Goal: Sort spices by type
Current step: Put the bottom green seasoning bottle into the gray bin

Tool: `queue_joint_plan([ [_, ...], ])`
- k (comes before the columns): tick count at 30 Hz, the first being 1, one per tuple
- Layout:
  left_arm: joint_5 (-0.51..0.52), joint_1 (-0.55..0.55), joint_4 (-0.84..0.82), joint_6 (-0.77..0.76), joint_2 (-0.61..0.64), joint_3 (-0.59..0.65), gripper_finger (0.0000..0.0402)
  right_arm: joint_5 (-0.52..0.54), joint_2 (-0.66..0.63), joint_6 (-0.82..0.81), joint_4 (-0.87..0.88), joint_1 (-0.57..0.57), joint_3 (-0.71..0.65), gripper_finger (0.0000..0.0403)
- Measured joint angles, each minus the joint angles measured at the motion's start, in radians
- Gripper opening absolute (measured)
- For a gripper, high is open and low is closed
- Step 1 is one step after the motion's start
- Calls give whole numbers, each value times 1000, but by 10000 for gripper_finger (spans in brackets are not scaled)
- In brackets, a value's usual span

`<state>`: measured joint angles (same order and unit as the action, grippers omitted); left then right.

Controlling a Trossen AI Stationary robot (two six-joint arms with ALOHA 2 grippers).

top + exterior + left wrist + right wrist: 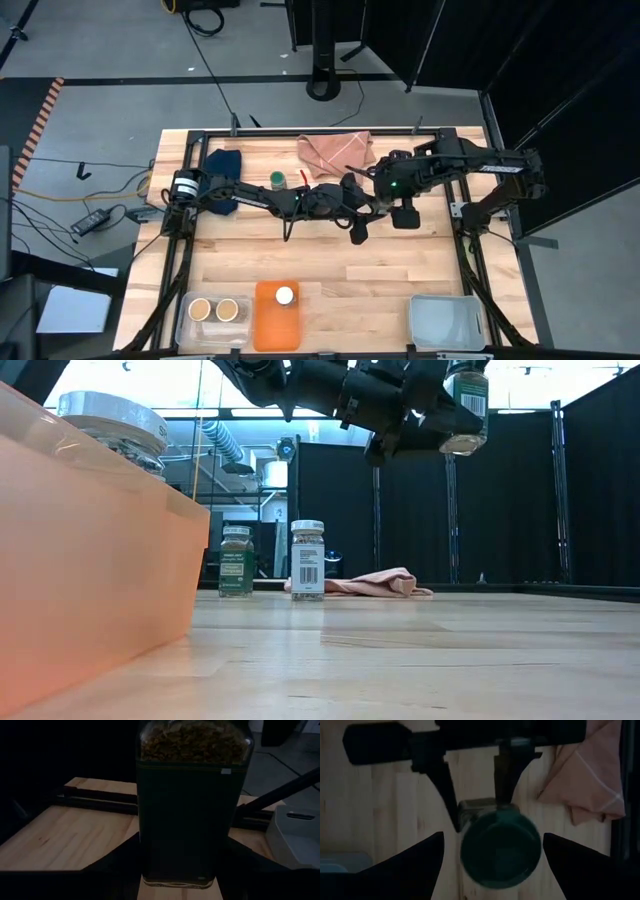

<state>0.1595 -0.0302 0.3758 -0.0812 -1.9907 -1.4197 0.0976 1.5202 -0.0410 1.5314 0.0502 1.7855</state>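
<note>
A green-lidded spice jar (466, 405) hangs high above the table, upright. My left gripper (477, 812) reaches in from the table's left and is shut on it. My right gripper (493, 836) hovers over the jar's green lid (500, 847), open, with its fingers wide on either side and touching nothing. A second green-lidded jar (236, 561) and a white-lidded jar (307, 559) stand on their bases on the far part of the table. Two tan-lidded jars (216, 310) sit in a clear bin, and a white-lidded one (285, 296) in the orange bin. My left gripper pinches the green-lidded jar by its glass body (472, 806), low down near the base, between its two fingers (449, 795). The fingers come in roughly level from the table's left. The jar is lifted clear of the table and stands upright in the hold.
A pink folded cloth (336, 151) lies at the far edge and a dark blue cloth (224, 165) at the far left. Along the near edge stand the clear bin (186, 322), the orange bin (265, 325) and a grey bin (445, 321) at the right.
</note>
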Motion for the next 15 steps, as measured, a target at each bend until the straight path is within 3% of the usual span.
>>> queue_joint_plan([
  [15, 34, -11, -1, 54, 0, 0, 198, -47, 2, 42, -43, -38, 0, 325],
])
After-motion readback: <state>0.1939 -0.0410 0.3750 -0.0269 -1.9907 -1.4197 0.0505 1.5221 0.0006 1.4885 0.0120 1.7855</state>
